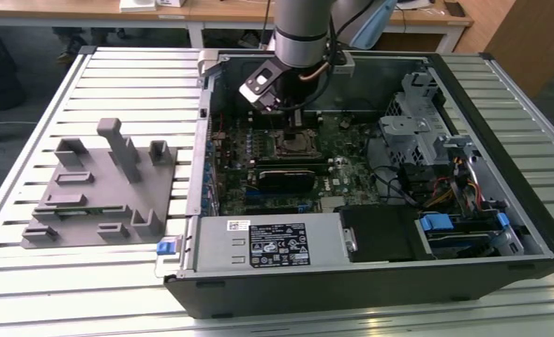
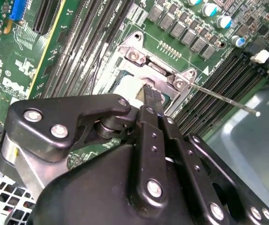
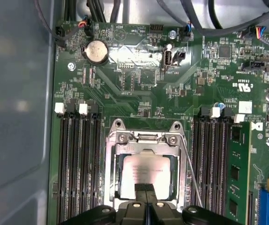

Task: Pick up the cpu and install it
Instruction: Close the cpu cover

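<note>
The cpu (image 3: 146, 171), the small flat square chip with the pale silvery metal top: where is it? (Supervisor)

It is seated flat inside the square silvery metal socket frame (image 3: 144, 139) on the green motherboard (image 3: 139, 89), directly beneath the fingertips. In the second wrist view the cpu (image 2: 126, 88) shows pale just beside them. (Inspector)

State of the gripper (image 3: 146, 186)? (Supervisor)

Its two black fingers (image 3: 140, 192) are pressed together with only a thin seam between them, tips over the chip's edge nearest the gripper. Contact with the metal top cannot be determined. (Inspector)

Surroundings? (Supervisor)

A thin metal wire lever (image 3: 190, 176) runs along one side of the frame, close beside the fingers. Rows of black memory slots (image 3: 78, 164) flank the socket on both sides of the fingers. A long green memory stick (image 3: 240, 173) stands just past the slots on the lever's side. A round silver coin cell (image 3: 96, 51) lies well beyond the fingertips. In the exterior view the grey arm (image 1: 300, 31) reaches down into the open black computer case (image 1: 352, 291). A grey plastic fixture (image 1: 94, 189) lies on the slatted metal table (image 1: 33, 302), outside the case and well apart from the fingers, on the exterior view's left. (Inspector)
</note>
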Robot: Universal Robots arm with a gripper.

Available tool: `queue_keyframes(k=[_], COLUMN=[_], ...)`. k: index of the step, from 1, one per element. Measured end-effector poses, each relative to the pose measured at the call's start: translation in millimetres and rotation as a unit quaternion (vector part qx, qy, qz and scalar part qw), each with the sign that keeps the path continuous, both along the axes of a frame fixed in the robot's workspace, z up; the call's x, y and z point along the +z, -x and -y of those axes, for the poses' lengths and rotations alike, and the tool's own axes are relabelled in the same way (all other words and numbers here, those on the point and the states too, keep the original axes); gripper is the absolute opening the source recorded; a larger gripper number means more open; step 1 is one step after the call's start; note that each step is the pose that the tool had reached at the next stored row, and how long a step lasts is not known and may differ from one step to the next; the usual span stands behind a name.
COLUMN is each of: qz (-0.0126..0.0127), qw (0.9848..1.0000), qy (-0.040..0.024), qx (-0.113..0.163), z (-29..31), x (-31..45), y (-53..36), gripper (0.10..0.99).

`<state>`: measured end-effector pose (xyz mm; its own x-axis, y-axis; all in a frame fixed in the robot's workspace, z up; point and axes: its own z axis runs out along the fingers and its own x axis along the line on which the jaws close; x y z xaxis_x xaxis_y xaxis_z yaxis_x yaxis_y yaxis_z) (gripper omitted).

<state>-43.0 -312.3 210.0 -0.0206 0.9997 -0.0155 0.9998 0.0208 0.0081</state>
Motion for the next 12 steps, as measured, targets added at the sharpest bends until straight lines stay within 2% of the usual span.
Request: queue_keyframes(k=[4, 12], qz=[-0.0001, -0.0001], qw=[1.0000, 1.0000], qy=[0.0001, 0.0001], qx=[0.000, 0.000], z=[0.1, 0.1], x=[0.0, -0.1], y=[-8.3, -17.6], gripper=[0.106, 0.106])
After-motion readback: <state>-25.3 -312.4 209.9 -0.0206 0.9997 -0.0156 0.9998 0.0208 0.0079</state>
